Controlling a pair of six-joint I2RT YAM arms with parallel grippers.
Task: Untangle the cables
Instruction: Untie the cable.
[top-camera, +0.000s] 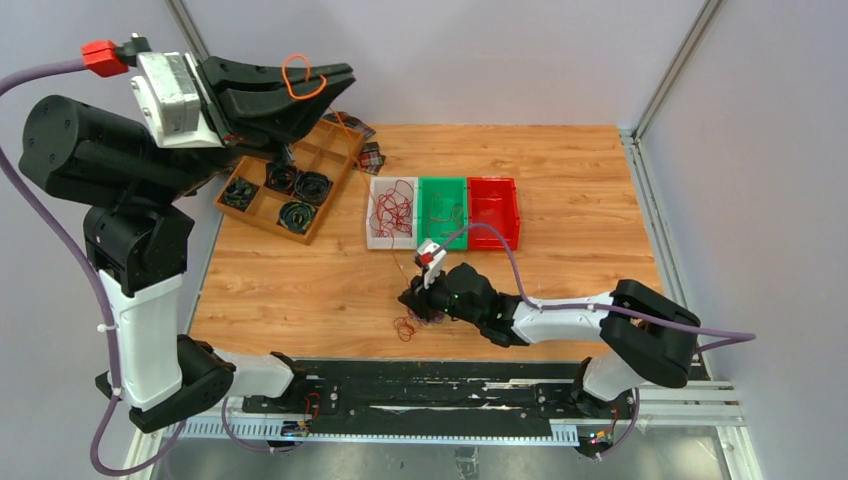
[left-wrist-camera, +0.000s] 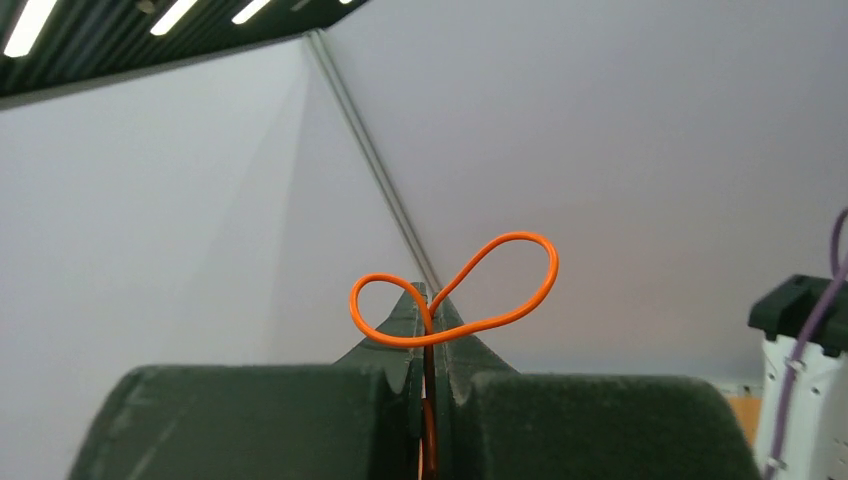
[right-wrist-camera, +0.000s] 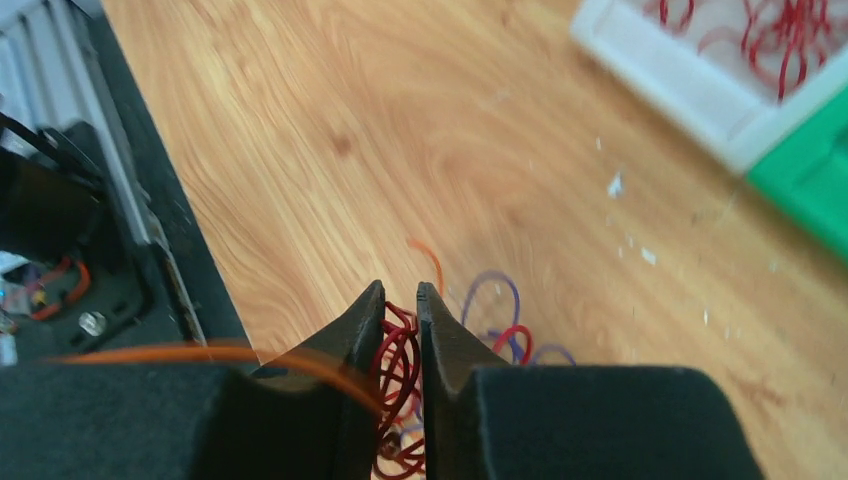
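A: Near the table's (top-camera: 560, 200) front edge, your right gripper (right-wrist-camera: 401, 288) clamps red wires (right-wrist-camera: 396, 355) in the clump (top-camera: 405, 326).
B: Your left gripper (left-wrist-camera: 428, 296), up high, pinches an orange wire (left-wrist-camera: 516, 236). You're teasing strands free; next, draw apart gently.

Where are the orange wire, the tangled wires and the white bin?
orange wire (left-wrist-camera: 520, 236): left wrist view, top of right loop.
tangled wires (right-wrist-camera: 400, 345): right wrist view, on the red strands.
white bin (top-camera: 392, 243): top view, near rim.

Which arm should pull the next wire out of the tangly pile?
Probably right: the right fingers pinch the red cables down on the table. The left fingers are high up, shut on an orange wire.
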